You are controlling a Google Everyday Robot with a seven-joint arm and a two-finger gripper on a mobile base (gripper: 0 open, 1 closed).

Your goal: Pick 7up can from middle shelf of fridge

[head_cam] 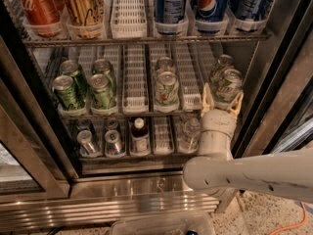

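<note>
The jaws stand wide, the two fingers point(207, 100) flanking the lower front of the 7up can point(228, 84) and holding nothing; whether they touch it I cannot tell. The gripper point(222, 97) sits at the right end of the surface's front edge; its wrist and the white arm point(254, 175) run back toward the bottom right. The 7up can stands upright at the front of the rightmost lane of the surface point(135, 84), the middle one in the fridge point(122, 202); a similar can point(221, 62) stands just behind it.

The step in hand looks like the end of the approach, with the grasp not yet made. The next move likely calls for easing in until the fingers bracket the can's body; then closing; then a slight lift and a straight pull out, clear of the can behind and the door frame at the right.

Counted on this surface: four dark green cans point(67, 91) in two lanes at the left end; two whitish cans point(166, 87) in a centre lane; two pale cans in the right lane; eight in all.
</note>
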